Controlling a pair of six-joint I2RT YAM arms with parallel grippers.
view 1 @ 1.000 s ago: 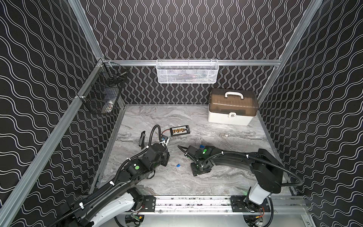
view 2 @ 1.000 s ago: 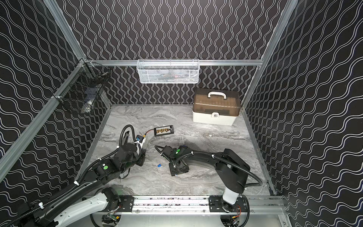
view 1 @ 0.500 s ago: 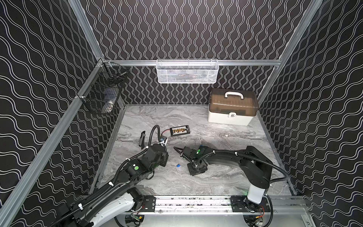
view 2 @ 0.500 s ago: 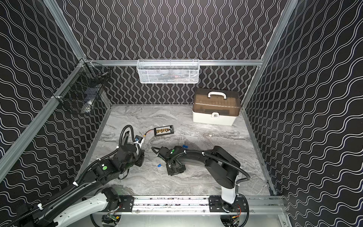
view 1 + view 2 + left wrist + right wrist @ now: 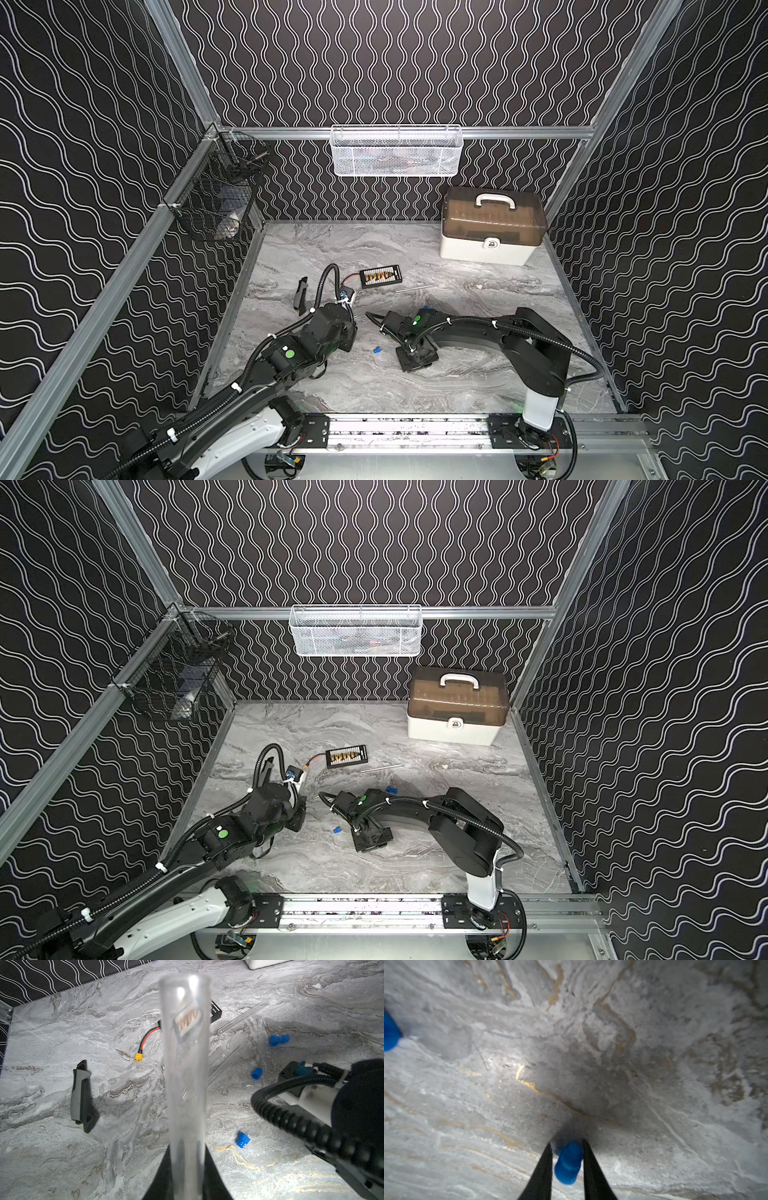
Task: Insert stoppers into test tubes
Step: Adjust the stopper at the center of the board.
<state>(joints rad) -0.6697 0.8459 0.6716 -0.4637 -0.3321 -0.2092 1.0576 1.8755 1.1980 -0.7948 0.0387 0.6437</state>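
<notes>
My left gripper (image 5: 187, 1148) is shut on a clear test tube (image 5: 185, 1064) that sticks straight out from its jaws. My right gripper (image 5: 566, 1142) points down at the table (image 5: 478, 299), closing on a blue stopper (image 5: 568, 1162) between its black fingers; in a top view it is the black block (image 5: 415, 357). Another stopper (image 5: 377, 350) lies between the two arms, and one (image 5: 424, 309) lies behind the right wrist. The left wrist view shows loose stoppers (image 5: 243, 1140), (image 5: 257, 1073), (image 5: 279, 1040). A test tube (image 5: 411, 288) lies by the black board; others (image 5: 226, 1061) lie nearby.
A black board with gold connectors (image 5: 380, 276) and its yellow connector (image 5: 138, 1057) lie mid-table. A grey-black knife (image 5: 300, 293) lies left of them. A brown-lidded storage box (image 5: 492, 226) stands at the back right. A white mesh basket (image 5: 397, 151) and a black wire basket (image 5: 216, 203) hang on the walls.
My right gripper's jaws have closed in on the blue stopper and the right arm has shifted slightly left. The left arm and its tube have stayed still.
</notes>
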